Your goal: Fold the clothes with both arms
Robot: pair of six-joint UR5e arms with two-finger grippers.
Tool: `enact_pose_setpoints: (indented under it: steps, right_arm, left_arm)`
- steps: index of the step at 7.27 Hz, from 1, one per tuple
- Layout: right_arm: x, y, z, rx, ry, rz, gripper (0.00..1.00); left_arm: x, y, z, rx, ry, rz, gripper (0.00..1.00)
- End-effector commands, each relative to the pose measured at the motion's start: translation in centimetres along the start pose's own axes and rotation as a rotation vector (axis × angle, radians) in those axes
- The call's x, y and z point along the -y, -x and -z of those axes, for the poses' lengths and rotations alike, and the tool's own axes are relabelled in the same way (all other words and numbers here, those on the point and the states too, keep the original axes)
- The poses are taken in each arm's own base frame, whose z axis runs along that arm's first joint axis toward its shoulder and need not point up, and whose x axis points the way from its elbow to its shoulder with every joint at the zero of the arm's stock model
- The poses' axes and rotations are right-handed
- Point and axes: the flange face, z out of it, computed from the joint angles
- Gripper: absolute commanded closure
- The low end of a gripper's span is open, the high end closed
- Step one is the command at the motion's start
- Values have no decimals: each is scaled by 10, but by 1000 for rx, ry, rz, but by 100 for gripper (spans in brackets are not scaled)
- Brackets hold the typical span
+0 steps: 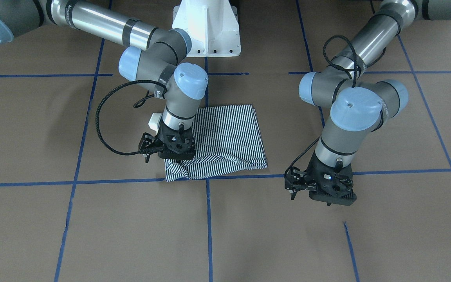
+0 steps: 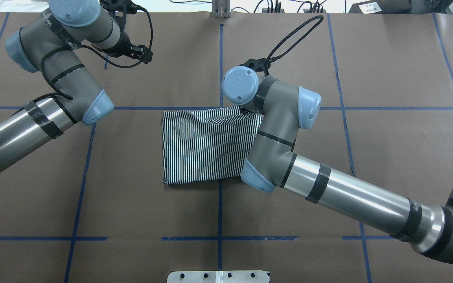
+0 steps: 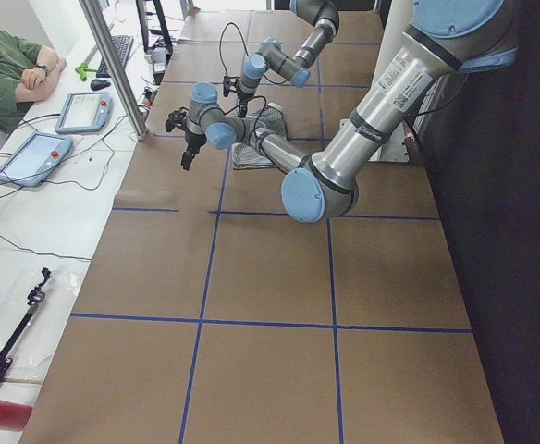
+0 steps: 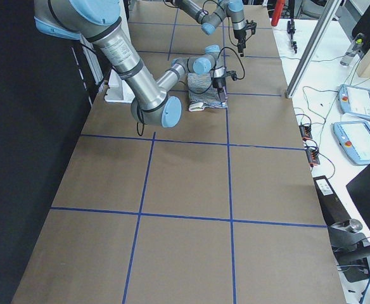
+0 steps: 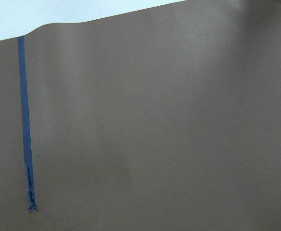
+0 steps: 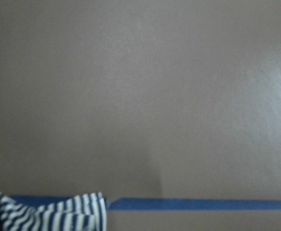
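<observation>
The striped polo shirt is laid folded into a rectangle at mid-table, the right gripper is pointed down at its edge, the left gripper is held over bare table well apart, and both pincers are wide open.

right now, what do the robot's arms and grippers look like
The left arm and right arm are silver tubes with black bands, grey joints and light blue round caps. Black cables loop to the black left gripper and right gripper.
</observation>
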Motion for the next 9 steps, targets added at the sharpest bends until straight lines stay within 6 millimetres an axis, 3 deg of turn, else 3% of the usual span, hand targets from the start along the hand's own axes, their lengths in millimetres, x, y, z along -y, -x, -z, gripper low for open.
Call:
enact_pose_setpoints:
  steps: [1, 2, 3, 4, 5, 7, 8, 9]
  right_arm:
    - [60, -49, -45, -2, -46, -29, 0]
    - [87, -77, -61, 36, -47, -70, 0]
    - [118, -110, -40, 132, 10, -72, 0]
    - [136, -144, -23, 216, 51, -67, 0]
    - [126, -209, -19, 248, 31, 2, 0]
    - [115, -378, -8, 306, 71, 107, 0]
    - [105, -459, -12, 291, 86, 214, 0]
    - [88, -539, -24, 317, 114, 247, 0]
  left_arm:
    - [0, -2, 4, -6, -7, -2, 0]
    - [-2, -4, 9, -13, -12, -6, 0]
    - [-1, -6, 13, -19, -18, -9, 0]
    - [-9, -6, 28, -31, -32, -18, 0]
    - [-44, 16, 49, -66, -10, -43, 0]
    - [-51, 91, 108, 14, 12, -202, 0]
    - [-48, 157, 135, 83, 12, -271, 0]
    - [-44, 238, 165, 127, 36, -343, 0]
